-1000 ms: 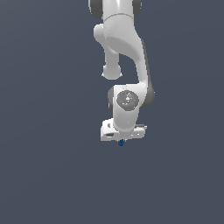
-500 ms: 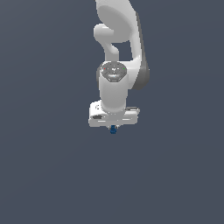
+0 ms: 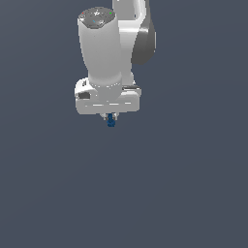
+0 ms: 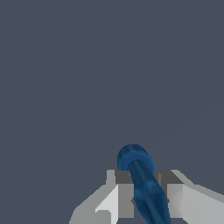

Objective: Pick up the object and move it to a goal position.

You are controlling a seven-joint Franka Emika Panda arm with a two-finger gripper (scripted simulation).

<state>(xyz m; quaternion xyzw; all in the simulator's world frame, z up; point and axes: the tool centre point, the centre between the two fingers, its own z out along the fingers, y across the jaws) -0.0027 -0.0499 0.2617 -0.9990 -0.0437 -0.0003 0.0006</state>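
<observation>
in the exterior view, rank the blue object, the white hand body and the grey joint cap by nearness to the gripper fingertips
1. blue object: pinched at the gripper itself, poking out below.
2. white hand body: directly above the fingertips.
3. grey joint cap: farthest, atop the wide white link, high in the picture.

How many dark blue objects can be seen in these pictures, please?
1. The dark blue object is clamped between the fingers of the gripper, its rounded end sticking out beyond them. No other shows in either view.
</observation>
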